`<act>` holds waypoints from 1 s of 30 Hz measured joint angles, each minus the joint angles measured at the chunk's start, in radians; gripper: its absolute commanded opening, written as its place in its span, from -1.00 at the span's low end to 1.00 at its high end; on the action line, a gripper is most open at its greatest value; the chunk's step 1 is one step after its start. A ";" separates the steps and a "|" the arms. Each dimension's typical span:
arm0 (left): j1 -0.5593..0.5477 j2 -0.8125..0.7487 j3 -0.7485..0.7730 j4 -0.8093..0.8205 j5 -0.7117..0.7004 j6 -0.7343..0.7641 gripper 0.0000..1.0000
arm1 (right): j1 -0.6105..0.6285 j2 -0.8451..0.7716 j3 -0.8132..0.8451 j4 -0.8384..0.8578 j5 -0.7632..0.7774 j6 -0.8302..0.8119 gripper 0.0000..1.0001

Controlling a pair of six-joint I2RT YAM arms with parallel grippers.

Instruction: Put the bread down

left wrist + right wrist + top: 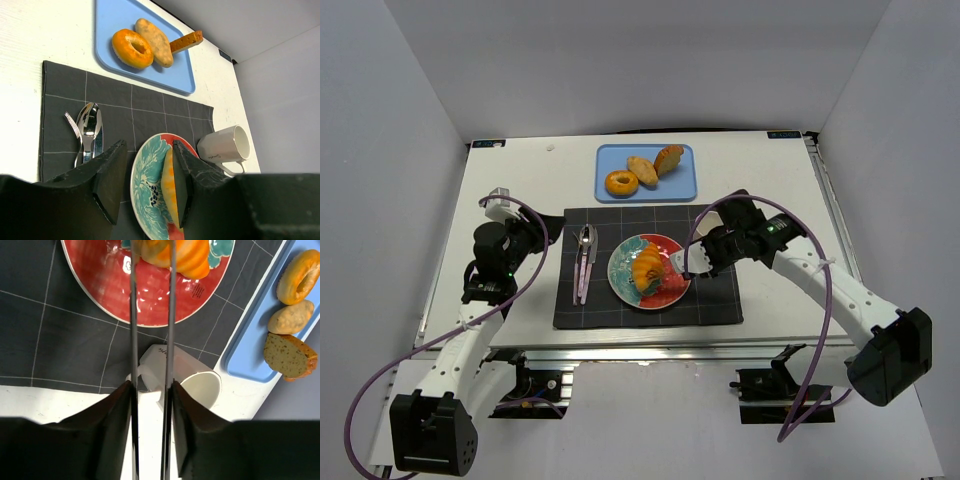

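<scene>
The bread, a golden-orange croissant (648, 268), lies on the red and teal plate (624, 272) in the middle of the dark placemat (712, 300). My right gripper (708, 256) is shut on a pair of metal tongs (132, 315). Their two thin blades run forward to the croissant (192, 255) on the plate (150, 297), one on each side of part of it; the tips leave the frame. In the right wrist view the right gripper (151, 395) hangs over a white mug (192, 382). My left gripper (145, 185) is open and holds nothing, left of the plate (147, 170) and croissant (170, 185).
A blue tray (608, 155) at the back holds a glazed donut (621, 183), a pale roll (642, 170) and a bread slice (669, 160). A spoon and fork (585, 255) lie on the mat's left part. The mug (225, 145) stands upright right of the plate.
</scene>
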 measured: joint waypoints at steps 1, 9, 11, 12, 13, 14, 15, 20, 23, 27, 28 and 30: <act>0.000 0.000 0.000 0.000 0.000 0.000 0.02 | 0.000 0.000 0.000 0.001 0.000 0.000 -0.15; 0.000 -0.001 0.000 -0.001 0.000 0.000 0.02 | 0.000 -0.020 0.000 -0.002 -0.004 0.000 -0.13; 0.000 -0.002 0.000 -0.001 0.000 0.000 0.02 | 0.000 -0.032 0.002 -0.003 -0.009 0.002 -0.20; 0.000 -0.002 0.000 -0.001 0.000 0.000 0.02 | 0.000 -0.038 0.004 -0.006 -0.011 0.003 -0.34; 0.000 -0.003 0.000 -0.001 0.000 0.000 0.02 | 0.000 -0.043 0.011 -0.010 -0.013 0.005 -0.43; 0.000 -0.004 0.000 -0.001 0.000 0.000 0.02 | 0.000 -0.045 0.019 -0.013 -0.017 0.014 -0.55; 0.000 -0.005 0.000 -0.001 0.000 0.000 0.02 | 0.000 -0.047 0.030 -0.014 -0.018 0.028 -0.77; 0.000 -0.009 0.000 0.000 0.000 -0.003 0.03 | -0.076 -0.014 0.164 0.001 -0.076 0.244 -1.00; 0.000 -0.009 0.000 0.000 0.000 -0.007 0.02 | -0.213 0.020 0.237 0.097 -0.113 0.467 -1.00; 0.000 -0.009 0.000 0.000 0.001 -0.007 0.02 | -0.417 0.004 0.143 0.308 -0.017 0.842 -1.00; 0.000 -0.009 0.000 0.002 0.002 -0.007 0.02 | -0.454 -0.007 0.093 0.355 0.042 0.913 -1.00; 0.000 -0.007 0.000 0.008 0.004 -0.008 0.02 | -0.522 -0.022 -0.029 0.449 0.148 1.047 -1.00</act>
